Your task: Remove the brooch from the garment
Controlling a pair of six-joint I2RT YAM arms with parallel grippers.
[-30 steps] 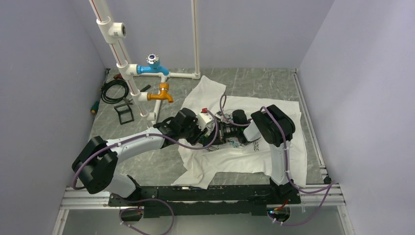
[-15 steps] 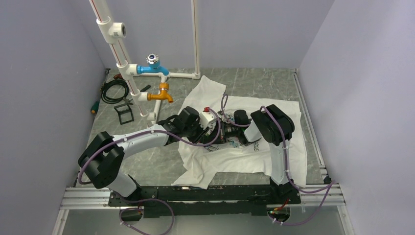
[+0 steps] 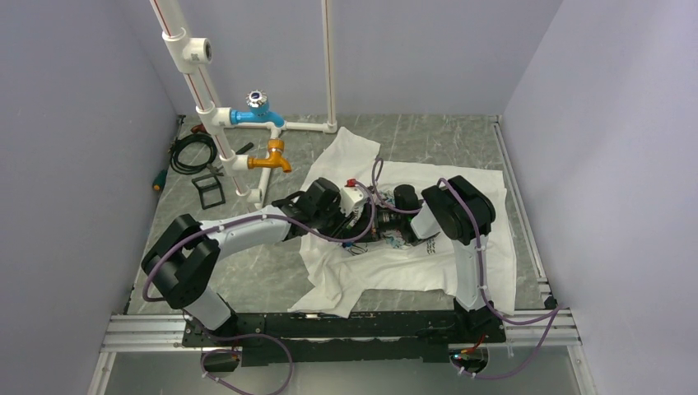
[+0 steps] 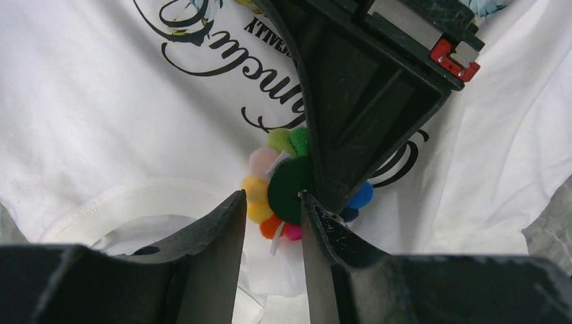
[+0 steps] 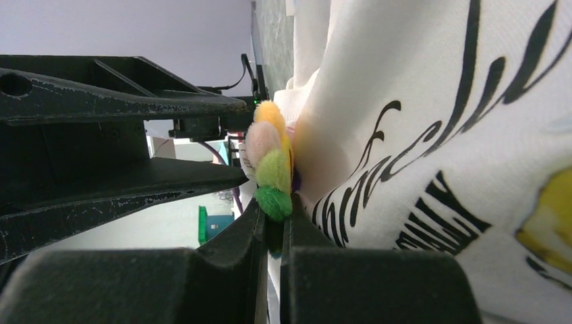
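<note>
The garment (image 3: pixel 461 263) is a white T-shirt lying spread on the table. It fills the left wrist view (image 4: pixel 101 121) with black cursive lettering, and it also shows in the right wrist view (image 5: pixel 438 101). The brooch (image 4: pixel 289 190) is a small ring of coloured pom-poms round a dark green centre, pinned to the shirt. My right gripper (image 5: pixel 273 219) is shut on the brooch's edge (image 5: pixel 271 169), and its black finger (image 4: pixel 364 115) covers part of the brooch. My left gripper (image 4: pixel 270 197) is open, its tips on either side of the brooch's near edge. Both grippers meet mid-shirt (image 3: pixel 368 218).
A white pipe frame with a blue tap (image 3: pixel 258 115) and an orange tap (image 3: pixel 272 158) stands at the back left. A black cable coil (image 3: pixel 191 152) and a small black frame (image 3: pixel 208 191) lie beside it. Walls close in both sides.
My left arm has swung to the right and its gripper has stayed near the brooch. The right arm and the shirt have stayed where they were.
</note>
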